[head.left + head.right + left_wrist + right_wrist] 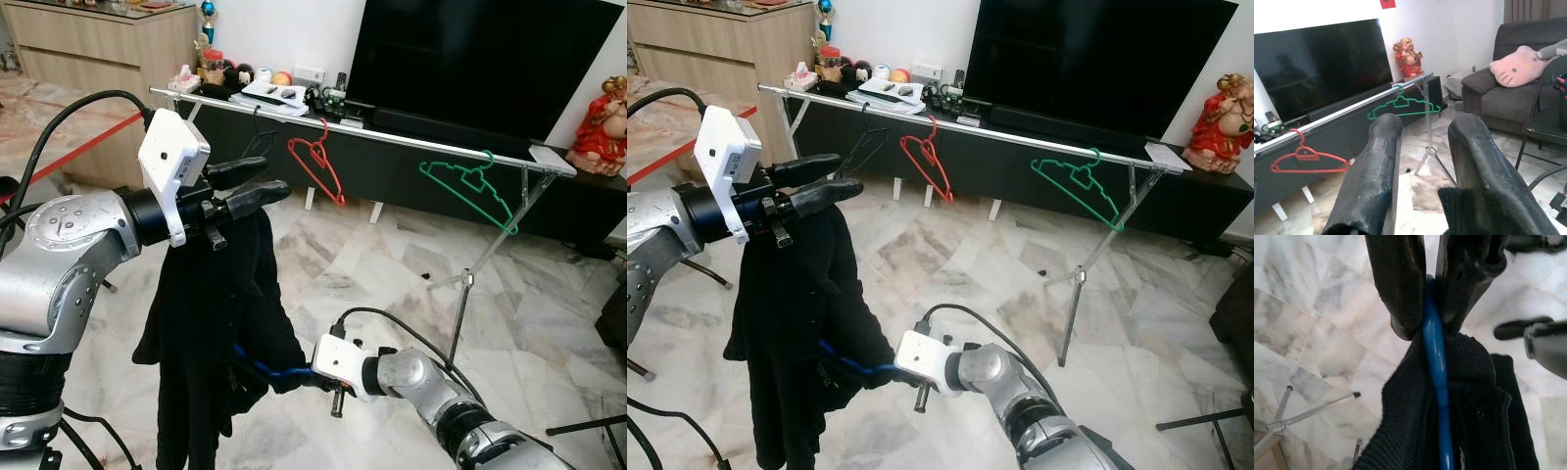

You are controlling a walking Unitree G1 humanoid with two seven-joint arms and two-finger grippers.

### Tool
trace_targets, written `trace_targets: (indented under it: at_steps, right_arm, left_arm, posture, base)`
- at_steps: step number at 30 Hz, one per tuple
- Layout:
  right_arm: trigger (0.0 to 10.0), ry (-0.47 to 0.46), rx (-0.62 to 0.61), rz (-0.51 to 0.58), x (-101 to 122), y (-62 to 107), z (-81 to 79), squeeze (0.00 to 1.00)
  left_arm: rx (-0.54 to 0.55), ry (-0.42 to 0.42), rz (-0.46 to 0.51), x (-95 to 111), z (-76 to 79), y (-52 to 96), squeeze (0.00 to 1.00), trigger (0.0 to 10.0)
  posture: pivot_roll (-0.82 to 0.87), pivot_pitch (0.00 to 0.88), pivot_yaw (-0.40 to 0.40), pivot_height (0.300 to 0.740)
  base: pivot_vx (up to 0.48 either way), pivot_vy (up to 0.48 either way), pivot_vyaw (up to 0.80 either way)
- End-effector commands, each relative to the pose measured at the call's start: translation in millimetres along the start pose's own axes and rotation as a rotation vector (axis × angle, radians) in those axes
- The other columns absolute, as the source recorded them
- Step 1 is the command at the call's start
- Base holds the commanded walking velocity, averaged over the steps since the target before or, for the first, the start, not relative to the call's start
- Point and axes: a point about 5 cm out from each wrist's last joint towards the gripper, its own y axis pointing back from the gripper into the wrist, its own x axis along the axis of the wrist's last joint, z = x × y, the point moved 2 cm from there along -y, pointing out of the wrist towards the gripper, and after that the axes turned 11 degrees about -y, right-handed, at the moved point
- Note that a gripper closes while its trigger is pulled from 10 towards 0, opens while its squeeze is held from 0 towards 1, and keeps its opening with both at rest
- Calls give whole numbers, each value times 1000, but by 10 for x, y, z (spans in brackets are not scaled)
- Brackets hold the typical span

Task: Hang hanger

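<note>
A black garment hangs from my left gripper, raised at chest height; cloth lies between the fingers near their base, and the tips stand slightly apart in the left wrist view. Low down, my right gripper is shut on a blue hanger, which runs into the garment's knitted opening. The blue hanger shows at the garment's right side. Beyond stands a silver clothes rail carrying a black hanger, a red hanger and a green hanger.
The rail's tripod leg stands on the marble floor to the right. Behind it are a low dark cabinet with a TV and a red figurine. A wooden sideboard is at left, and a sofa in the left wrist view.
</note>
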Motion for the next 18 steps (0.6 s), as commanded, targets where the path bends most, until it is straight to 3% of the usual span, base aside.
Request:
trace_targets:
  at_steps: [1, 7, 18]
  right_arm:
    - [0, 65, -41, -65, -5, 71, 123, 0]
    - [0, 128, -104, -112, 70, 147, 287, 0]
    - [0, 150, -125, -155, 143, 124, 330, 0]
  left_arm:
    - [10, -28, 15, 62, -1, 8, 0, 10000]
    - [-61, 27, 8, -3, 198, -41, 0, 10000]
    - [-121, 127, 42, -94, 546, -258, 0, 10000]
  posture:
    - [247, 0, -157, 740]
    - [238, 0, -161, 740]
    - [234, 0, -167, 740]
  base:
    - [0, 0, 0]
    - [0, 0, 0]
    - [0, 0, 0]
